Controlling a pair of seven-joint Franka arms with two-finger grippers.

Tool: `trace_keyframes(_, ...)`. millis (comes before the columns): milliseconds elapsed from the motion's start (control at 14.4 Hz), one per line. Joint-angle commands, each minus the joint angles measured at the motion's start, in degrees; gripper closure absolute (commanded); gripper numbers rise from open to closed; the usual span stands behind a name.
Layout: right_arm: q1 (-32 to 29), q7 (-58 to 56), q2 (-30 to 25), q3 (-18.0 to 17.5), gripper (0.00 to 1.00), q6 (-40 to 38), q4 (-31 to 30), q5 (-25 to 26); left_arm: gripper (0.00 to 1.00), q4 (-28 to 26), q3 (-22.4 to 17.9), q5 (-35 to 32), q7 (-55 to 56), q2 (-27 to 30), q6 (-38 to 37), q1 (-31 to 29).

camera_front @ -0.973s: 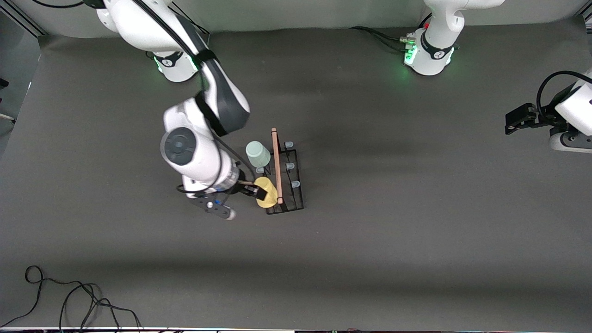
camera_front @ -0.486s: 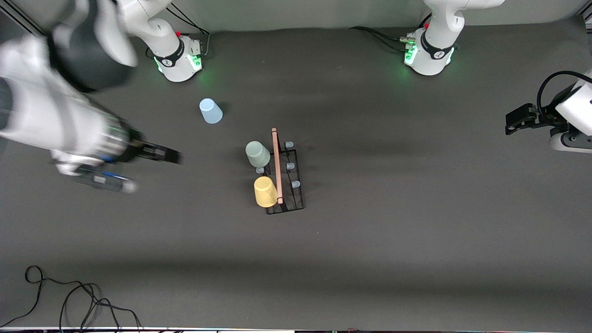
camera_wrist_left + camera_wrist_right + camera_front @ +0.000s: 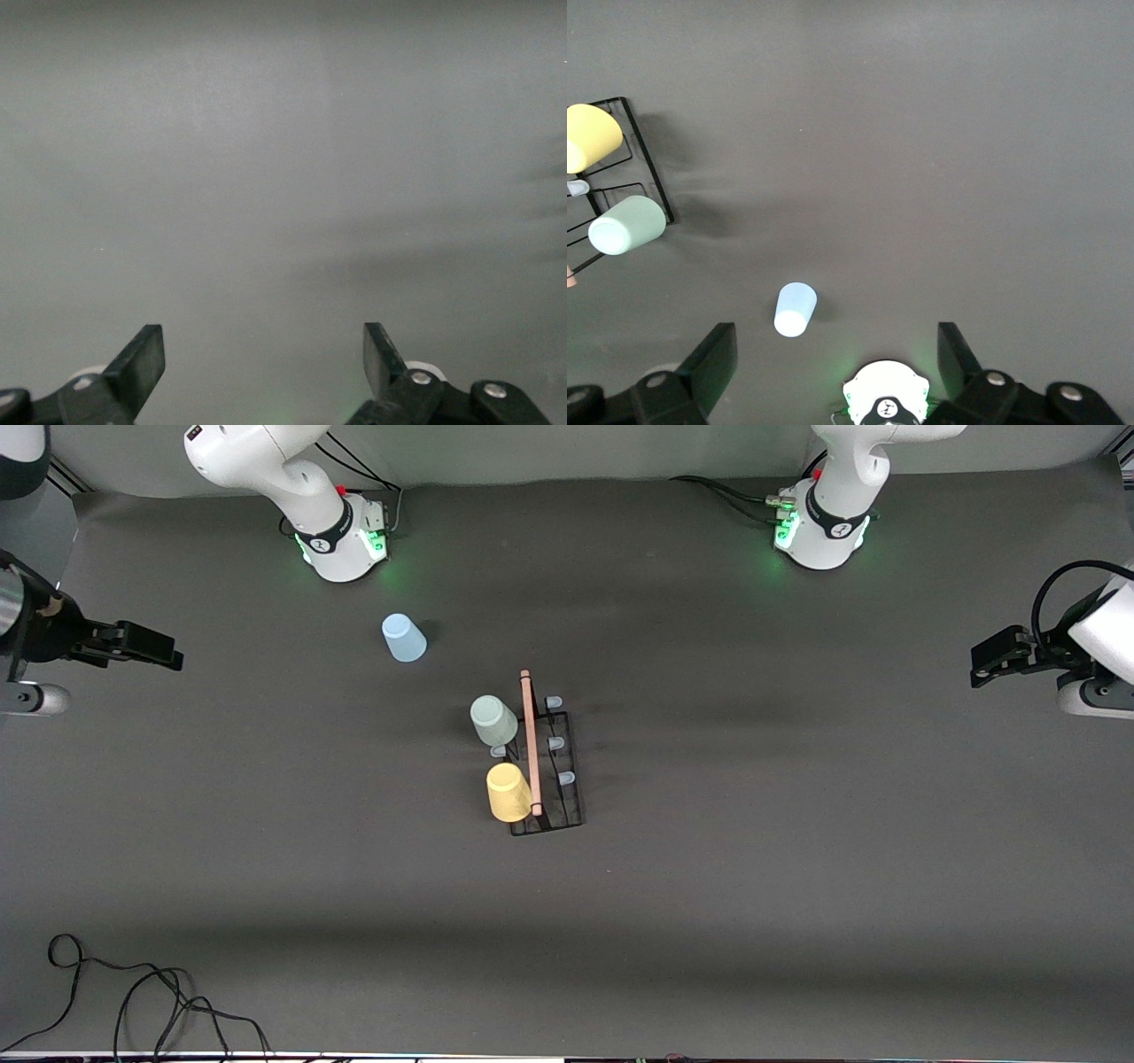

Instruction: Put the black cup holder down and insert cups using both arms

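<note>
The black cup holder (image 3: 558, 784) stands mid-table, its wooden rod handle (image 3: 530, 740) on top. The yellow cup (image 3: 508, 792) and the mint green cup (image 3: 493, 720) sit upside down on its prongs, on the side toward the right arm's end; both show in the right wrist view, the yellow cup (image 3: 589, 137) and the mint cup (image 3: 626, 224). The light blue cup (image 3: 403, 638) stands upside down on the mat near the right arm's base, also in the right wrist view (image 3: 796, 309). My right gripper (image 3: 168, 657) is open and empty, high at its end of the table. My left gripper (image 3: 979, 669) is open and empty, waiting at its end.
Three pale blue prongs (image 3: 555, 742) on the holder's side toward the left arm's end are bare. Black cables (image 3: 133, 1001) lie at the near corner by the right arm's end. The right arm's green-lit base (image 3: 886, 394) shows under its gripper.
My right gripper let go of the yellow cup on the holder and swung away to its end of the table, uncovering the light blue cup. The left arm has barely moved.
</note>
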State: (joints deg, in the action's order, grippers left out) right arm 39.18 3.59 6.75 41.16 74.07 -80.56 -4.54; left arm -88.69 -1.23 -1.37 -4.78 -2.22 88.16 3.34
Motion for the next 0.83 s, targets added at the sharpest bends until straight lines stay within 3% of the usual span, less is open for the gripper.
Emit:
trace_keyframes(0, 1.1, -1.3, 0.0, 0.4, 0.0, -0.1, -0.9, 1.5, 0.0, -1.0, -0.3, 0.0, 0.7, 1.2, 0.4, 0.4)
trace_keyframes(347, 1.1, -1.4, -0.1, 1.8, 0.0, -0.7, -1.1, 1.6, 0.0, -2.2, -0.2, 0.0, 3.4, 2.0, 0.9, 1.1)
trace_keyframes(486, -2.3, -3.2, 0.0, -0.8, 0.0, -0.6, -1.1, 1.8, 0.0, -2.2, -0.2, 0.0, 3.4, 2.0, 0.9, 1.1)
trace_keyframes(764, -29.8, -4.3, -2.3, -30.9, 0.0, -0.4, -2.0, 7.2, 0.0, -2.2, -0.2, 0.0, 3.4, 1.9, 0.4, 1.1)
